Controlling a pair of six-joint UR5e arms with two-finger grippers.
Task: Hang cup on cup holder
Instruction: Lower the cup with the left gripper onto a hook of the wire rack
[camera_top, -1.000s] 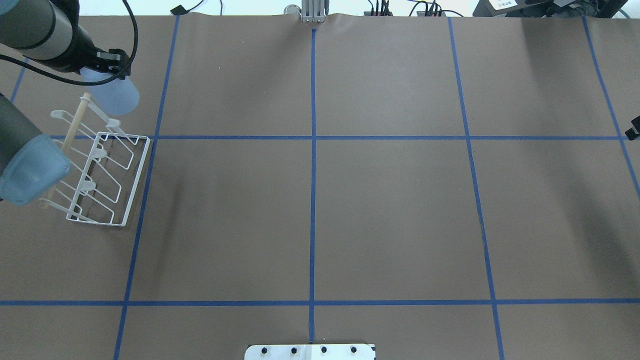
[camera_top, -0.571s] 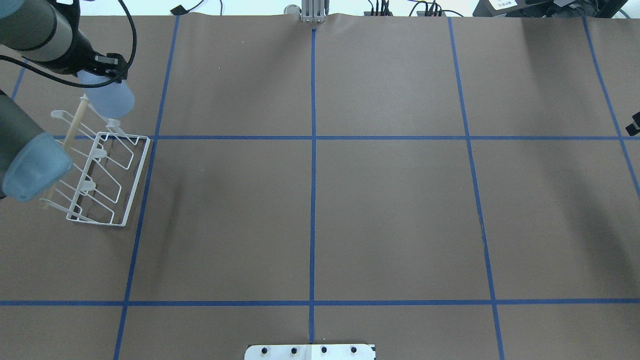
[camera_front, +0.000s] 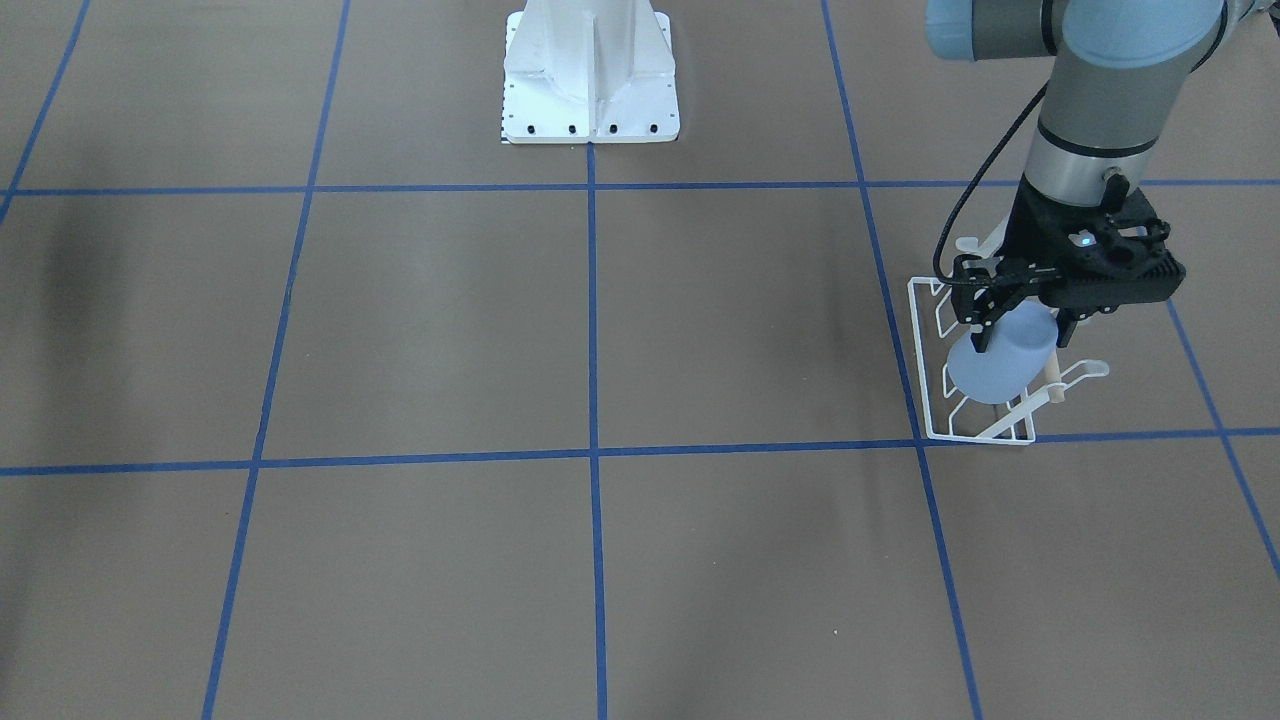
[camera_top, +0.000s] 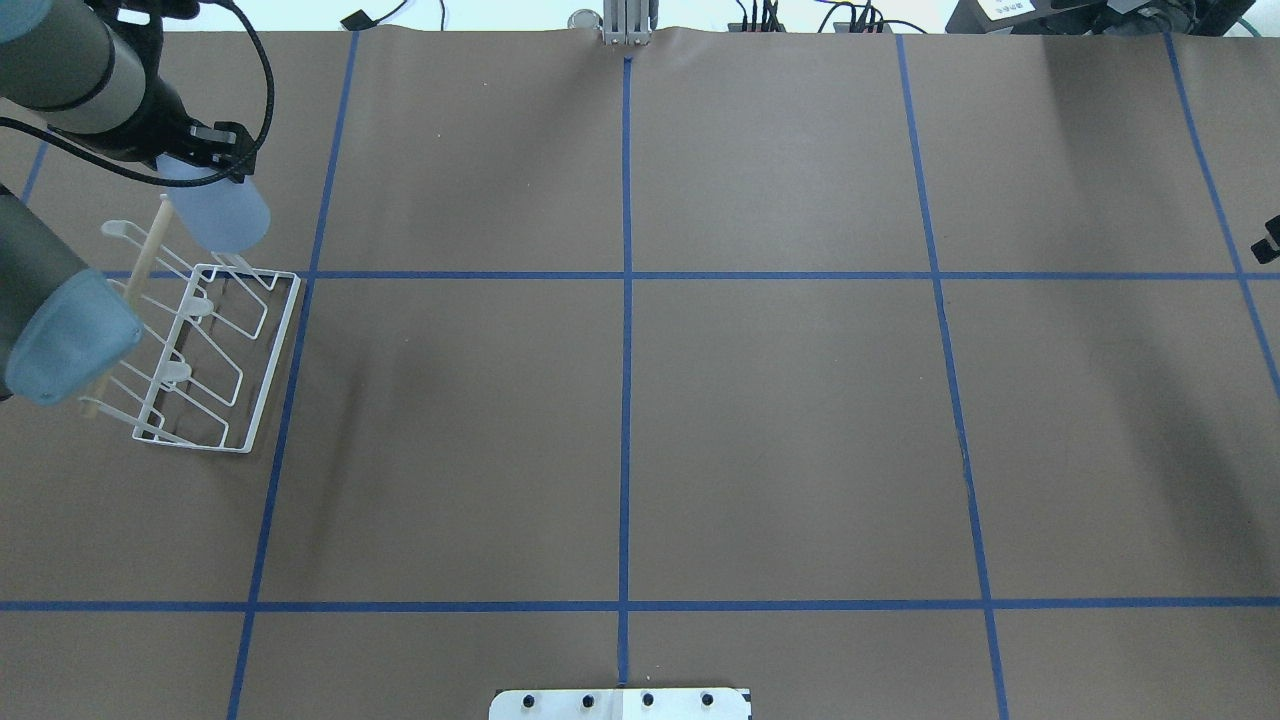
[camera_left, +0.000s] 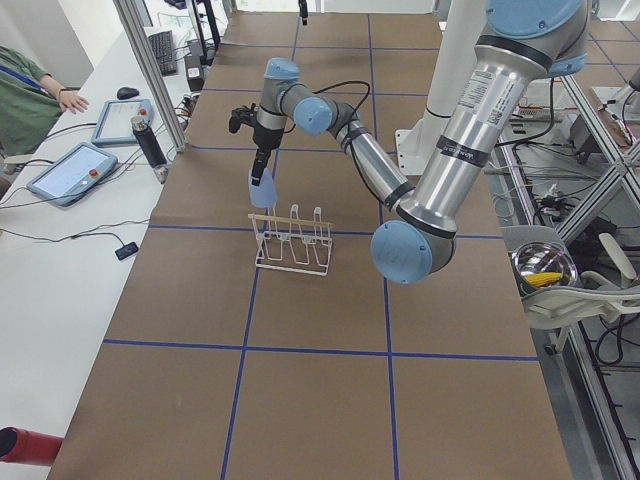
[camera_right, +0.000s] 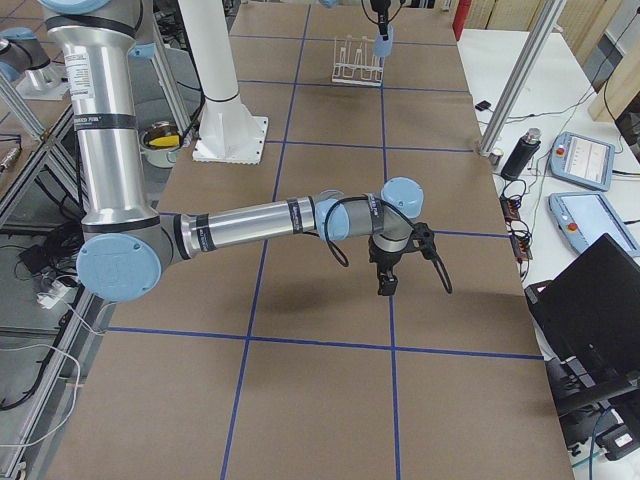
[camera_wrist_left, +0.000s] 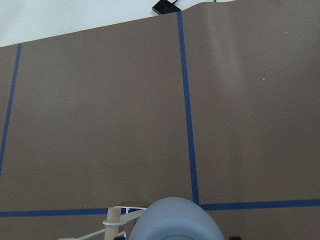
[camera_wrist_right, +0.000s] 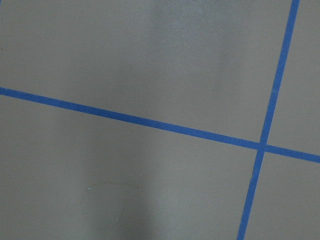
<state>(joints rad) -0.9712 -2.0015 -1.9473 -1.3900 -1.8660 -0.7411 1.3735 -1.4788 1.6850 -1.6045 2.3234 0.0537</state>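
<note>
My left gripper is shut on the pale blue cup and holds it, rim down and tilted, over the far end of the white wire cup holder. In the front view the gripper grips the cup's narrow end, and its rim is over the rack's end prong beside the wooden rod. The left wrist view shows the cup's base. My right gripper hangs over bare table far from the rack; I cannot tell whether it is open or shut.
The robot's white base plate stands at the table's near middle. Blue tape lines grid the brown table. An operators' desk with tablets runs along the far side.
The left gripper has shifted the cup slightly towards the rack, so that its rim now covers the far prong tip that showed below it before. The rack has not moved.
</note>
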